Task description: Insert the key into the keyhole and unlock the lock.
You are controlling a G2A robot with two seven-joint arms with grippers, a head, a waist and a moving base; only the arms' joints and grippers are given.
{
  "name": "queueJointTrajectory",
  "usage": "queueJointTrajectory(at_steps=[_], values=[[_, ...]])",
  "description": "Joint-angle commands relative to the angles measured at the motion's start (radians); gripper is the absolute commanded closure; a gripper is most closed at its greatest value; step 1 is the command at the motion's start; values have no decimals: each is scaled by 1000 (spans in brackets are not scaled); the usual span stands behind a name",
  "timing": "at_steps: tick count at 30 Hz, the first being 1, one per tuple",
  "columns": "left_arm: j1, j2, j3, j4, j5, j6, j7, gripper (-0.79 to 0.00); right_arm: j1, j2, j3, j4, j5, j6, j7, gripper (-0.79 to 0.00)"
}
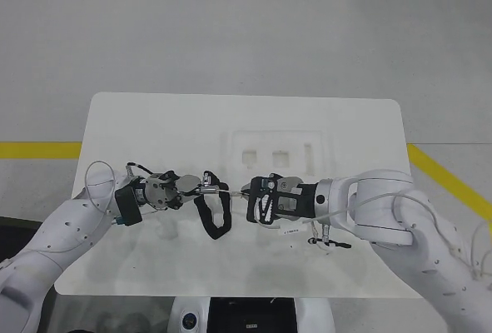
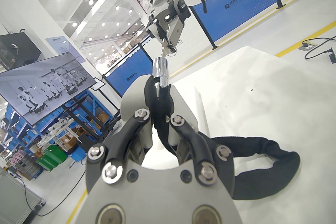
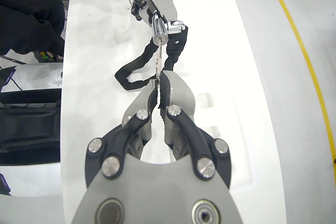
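My left gripper (image 2: 158,93) is clamped on the lock (image 1: 208,187) where the black sleeved loop (image 3: 136,70) joins the chrome cylinder (image 2: 160,70), holding it up above the tabletop (image 1: 354,125) between the two arms. The rest of the loop hangs down towards the surface. My right gripper (image 3: 158,80) is pinched tight on the bow of the key (image 3: 158,57), whose blade runs straight to the keyhole (image 3: 160,38) in the cylinder's end face. The tip meets the slot, but I cannot tell how deep it sits.

I judge the cylinder to be hard, polished and fairly slippery, so a grip on bare chrome may let it spin when the key turns. The fabric sleeve beside it gives the pads more bite, though it looks soft and may let the body wobble. The loop is limp and offers no support, so it is no place to hold. The key looks thin, light and stiff, and it could pivot between the pads, so I want it held flat across the bow, in line with the slot
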Motion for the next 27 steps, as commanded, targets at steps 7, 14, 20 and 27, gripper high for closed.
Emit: queueJointTrajectory(at_steps=[7,14,20,27], values=[[-4,-3,5,-5,7,0,0,0,25,-4,-20,7,4,-2,-7,0],[-16,-7,17,0,15,-5,-5,0,55,-9,-44,6,12,8,19,0],[-28,-8,24,0,35,-22,-22,0,84,-14,-70,13,24,15,48,0],[-38,-6,25,-8,57,-39,-39,0,128,-18,-94,28,73,15,112,0]])
